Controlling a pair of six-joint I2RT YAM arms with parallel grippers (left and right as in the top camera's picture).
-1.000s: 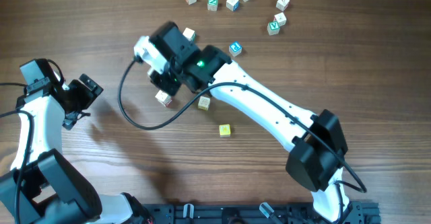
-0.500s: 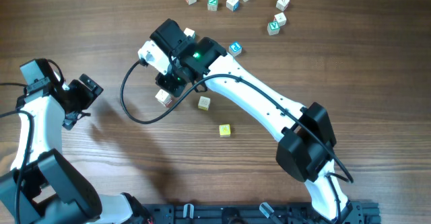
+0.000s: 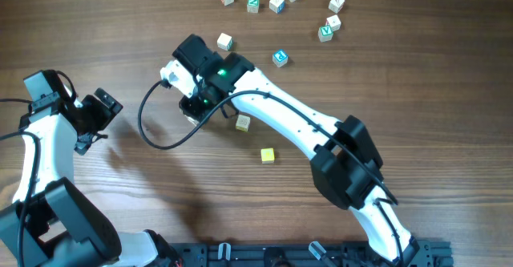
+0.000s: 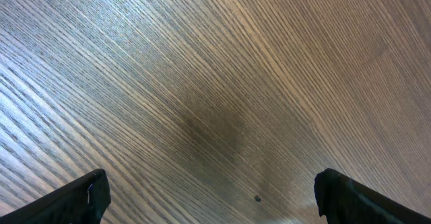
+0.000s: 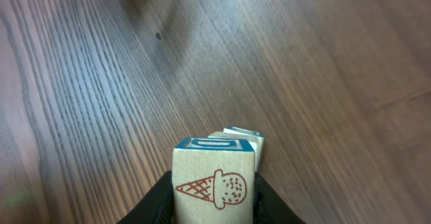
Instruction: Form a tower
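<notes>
While the left gripper hangs with its jaws spread wide over the bare wooden table, holding nothing, the right gripper is closed partway on an ice-cream-cone letter cube with a blue-edged top face, dark fingers pressed on both sides. A second blue-edged cube peeks out just behind it; whether they touch cannot be told. The tower cannot be made out — from overhead the right arm's wrist covers that spot, with a pale loose cube near it.
</notes>
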